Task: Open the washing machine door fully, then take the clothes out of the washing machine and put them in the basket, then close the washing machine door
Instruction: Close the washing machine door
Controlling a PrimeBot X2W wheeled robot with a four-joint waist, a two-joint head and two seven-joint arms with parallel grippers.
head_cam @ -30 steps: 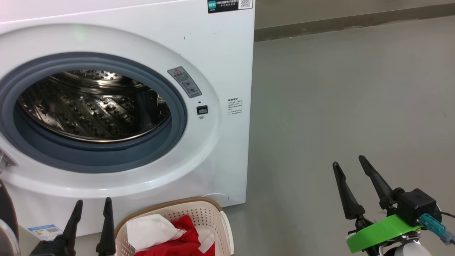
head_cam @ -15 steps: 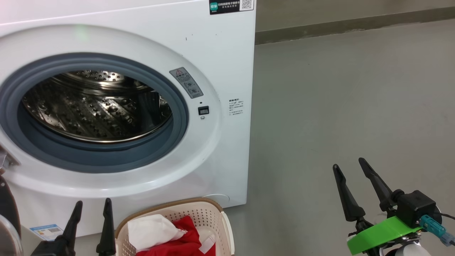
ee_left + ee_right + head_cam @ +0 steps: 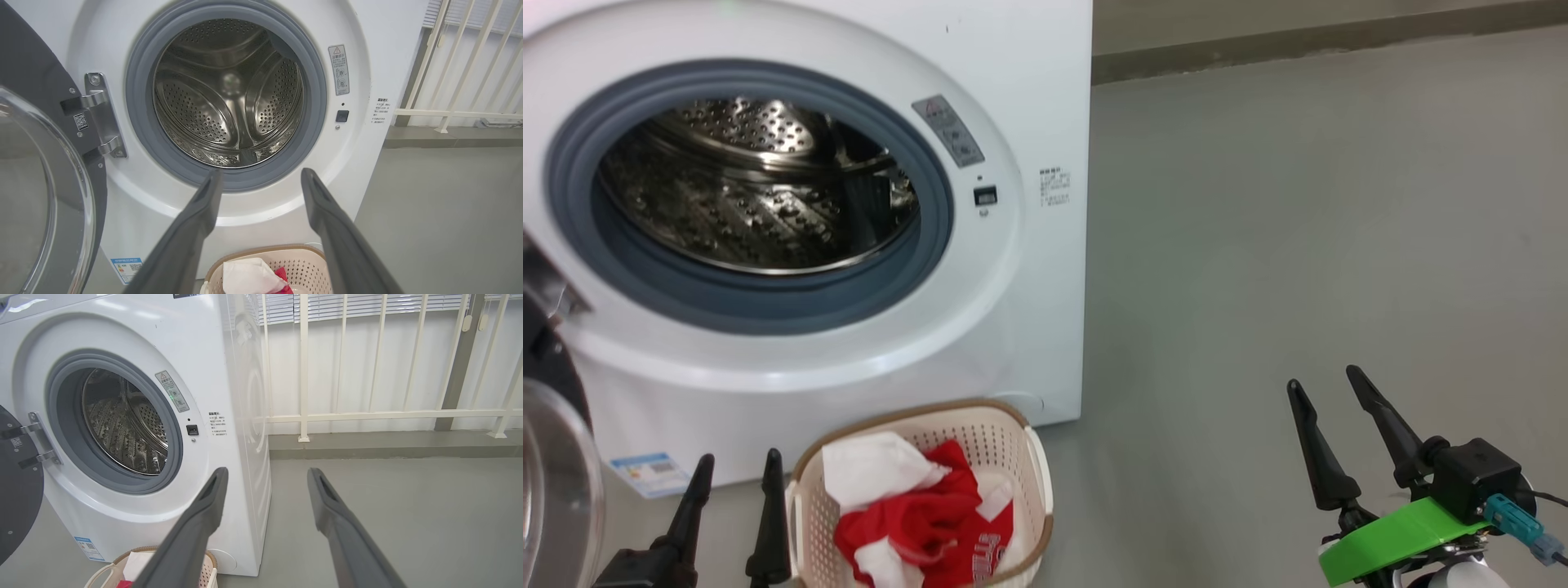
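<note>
The clothes [image 3: 923, 523] lie heaped in the basket [image 3: 1039, 474]: red garments with white lettering, and a white cloth piece on top toward the left. The basket stands on the floor just in front of the washing machine [image 3: 1029, 106], below the drum opening.

Compared with a second ago, the head view has tipped downward. The machine sits higher in the picture and more of the basket's inside shows (the camera has moved, not the things). Both grippers hold the same spots in that view.

The drum [image 3: 229, 94] shows bare perforated steel all the way to its bottom, with no fabric visible. The unloading therefore looks finished, and closing the door seems to be what remains.

The washing machine door [image 3: 41, 196] hangs wide open on its hinge at the left of the opening, with its glass bowl toward the robot.

The left gripper [image 3: 738, 459] hovers just beside the basket, fingers apart and empty. The right gripper [image 3: 1323, 380] is well off to the right over bare floor, also spread and holding nothing.
</note>
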